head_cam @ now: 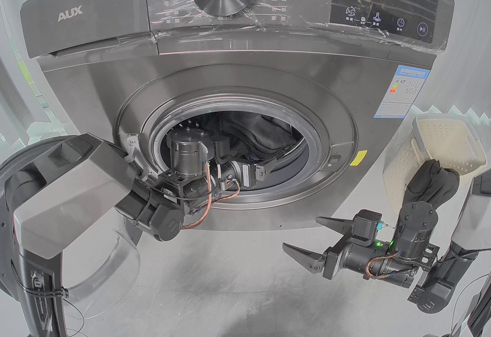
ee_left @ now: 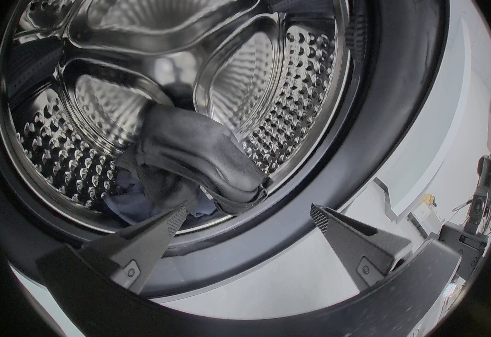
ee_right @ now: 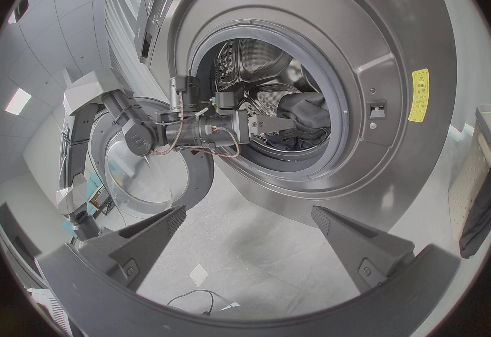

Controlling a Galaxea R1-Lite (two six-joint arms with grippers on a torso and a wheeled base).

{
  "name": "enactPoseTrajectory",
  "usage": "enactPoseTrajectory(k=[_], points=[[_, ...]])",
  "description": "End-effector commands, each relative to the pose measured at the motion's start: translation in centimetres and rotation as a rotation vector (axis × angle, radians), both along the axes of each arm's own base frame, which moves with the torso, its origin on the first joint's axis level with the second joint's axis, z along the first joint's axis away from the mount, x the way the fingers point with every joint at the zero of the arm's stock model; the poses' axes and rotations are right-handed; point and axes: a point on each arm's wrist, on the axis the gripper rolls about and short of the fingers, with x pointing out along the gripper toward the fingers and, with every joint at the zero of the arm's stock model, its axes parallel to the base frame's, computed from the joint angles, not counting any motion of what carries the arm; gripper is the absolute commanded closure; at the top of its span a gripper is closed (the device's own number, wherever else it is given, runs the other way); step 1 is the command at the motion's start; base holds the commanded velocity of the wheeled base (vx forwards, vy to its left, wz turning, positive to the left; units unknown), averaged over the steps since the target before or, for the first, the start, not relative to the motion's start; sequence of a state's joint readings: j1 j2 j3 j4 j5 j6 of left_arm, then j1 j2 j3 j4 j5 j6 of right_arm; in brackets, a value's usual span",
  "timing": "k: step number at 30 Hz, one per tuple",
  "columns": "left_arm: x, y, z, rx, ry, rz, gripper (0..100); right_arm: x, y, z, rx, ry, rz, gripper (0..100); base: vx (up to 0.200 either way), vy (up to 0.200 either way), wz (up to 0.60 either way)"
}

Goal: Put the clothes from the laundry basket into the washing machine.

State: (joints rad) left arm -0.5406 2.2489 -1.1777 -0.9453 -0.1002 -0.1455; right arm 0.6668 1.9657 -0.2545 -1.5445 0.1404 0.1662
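Observation:
The grey washing machine (head_cam: 235, 77) stands with its door swung open. A dark garment (ee_left: 199, 159) lies in the steel drum (ee_left: 153, 11) on top of a bluish cloth (ee_left: 128, 200), near the front lip. My left gripper (ee_left: 246, 211) is at the drum's mouth (head_cam: 271, 161), open, with nothing between its fingers. Low and to the right of the machine, my right gripper (head_cam: 300, 234) is open and empty above the floor. Behind it the white laundry basket (head_cam: 450, 141) leans, with a dark garment (head_cam: 432, 182) hanging over its rim.
The round glass door (ee_right: 148, 179) hangs open at the machine's left, beside my left arm. Bare grey floor (head_cam: 230, 276) lies in front of the machine. A thin cable (ee_right: 194, 297) lies on the floor below the right gripper.

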Motion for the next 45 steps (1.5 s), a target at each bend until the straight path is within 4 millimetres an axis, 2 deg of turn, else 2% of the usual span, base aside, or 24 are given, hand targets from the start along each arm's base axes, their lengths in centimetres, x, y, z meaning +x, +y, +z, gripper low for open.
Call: enactPoseTrajectory(k=[1,7,8,12,14,19,22,25,28,31,33,37,44,45], points=[[-0.9,-0.3,0.3,-0.004,-0.003,-0.015,0,0.0,-0.1,0.0,0.0,-0.001,-0.002,0,0.0,0.0,0.0],[-3.0,-0.3,-0.5,0.024,0.018,-0.031,0,-0.1,-0.3,0.0,-0.002,0.002,-0.008,0,0.0,0.0,0.0],[-4.6,-0.2,-0.7,0.042,0.022,-0.012,0,-0.4,-0.6,0.2,-0.003,0.002,-0.009,0,0.0,0.0,0.0],[-8.3,0.9,-0.3,0.064,0.032,0.014,0,-1.4,-1.4,0.5,-0.01,0.008,-0.014,0,0.0,0.0,0.0],[-9.5,1.5,0.1,0.06,0.033,0.009,0,-1.7,-1.7,0.8,-0.003,0.0,-0.025,0,0.0,0.0,0.0],[-13.3,4.2,2.5,-0.007,-0.011,0.028,0,-2.1,-2.2,1.5,0.007,-0.017,-0.043,0,0.0,0.0,0.0],[-16.5,5.4,3.9,-0.073,0.001,0.022,0,-2.2,-2.3,1.6,0.009,-0.02,-0.046,0,0.0,0.0,0.0],[-18.8,6.4,4.2,-0.103,0.022,0.004,0,-2.4,-2.5,1.7,0.012,-0.023,-0.057,0,0.0,0.0,0.0],[-20.3,7.7,4.4,-0.111,0.016,0.001,0,-2.9,-2.9,2.3,0.022,-0.04,-0.074,0,0.0,0.0,0.0],[-20.8,8.5,4.5,-0.111,0.008,0.028,0,-3.9,-3.4,3.4,0.047,-0.077,-0.086,0,0.0,0.0,0.0],[-21.2,9.1,4.9,-0.121,-0.013,0.068,0,-4.7,-4.2,4.3,0.069,-0.111,-0.108,0,0.0,0.0,0.0],[-22.1,10.5,5.6,-0.123,-0.049,0.118,0,-6.3,-5.8,4.7,0.075,-0.122,-0.127,0,0.0,0.0,0.0],[-24.4,12.7,5.8,-0.076,-0.125,0.135,0,-6.8,-8.2,5.8,0.086,-0.164,-0.227,0,-0.143,0.0,0.0],[-25.1,13.7,5.9,-0.07,-0.145,0.171,0,-7.0,-9.0,6.0,0.059,-0.174,-0.262,0,-0.2,0.0,0.0]])
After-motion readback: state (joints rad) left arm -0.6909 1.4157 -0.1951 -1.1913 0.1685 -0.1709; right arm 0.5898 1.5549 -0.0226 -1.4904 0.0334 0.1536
